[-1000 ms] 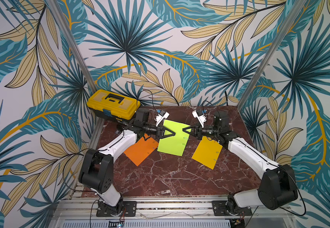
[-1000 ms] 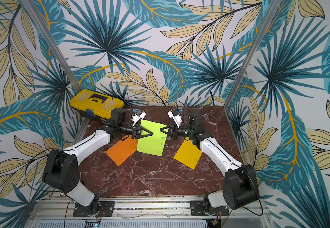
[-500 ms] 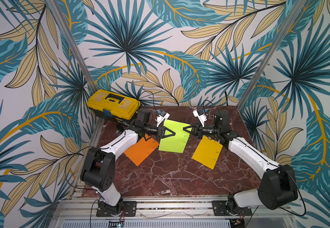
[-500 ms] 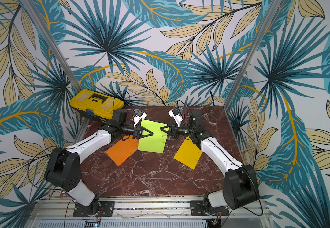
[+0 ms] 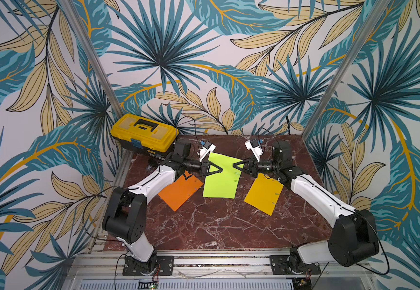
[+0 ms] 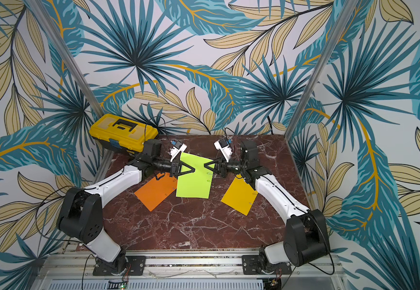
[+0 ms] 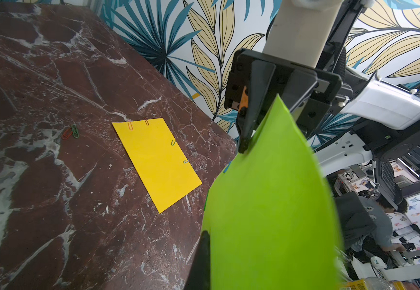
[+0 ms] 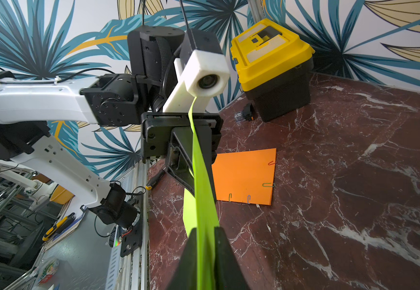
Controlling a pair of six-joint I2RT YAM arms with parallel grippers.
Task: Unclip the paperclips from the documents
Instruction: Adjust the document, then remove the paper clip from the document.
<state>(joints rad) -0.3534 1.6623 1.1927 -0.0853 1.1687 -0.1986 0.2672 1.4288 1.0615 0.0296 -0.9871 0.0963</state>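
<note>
Green sheet is held up by the left gripper, which is clamped on one edge. The right gripper is set narrowly about the opposite edge, beside the paperclips; a grip cannot be confirmed. Next, one clip should be pinched and slid off.

No words or numbers could be read anywhere. The yellow toolbox had a small sticker low on its front, but the print was too tiny to read. A yellow packet seen by the left wrist camera had blurry print.
</note>
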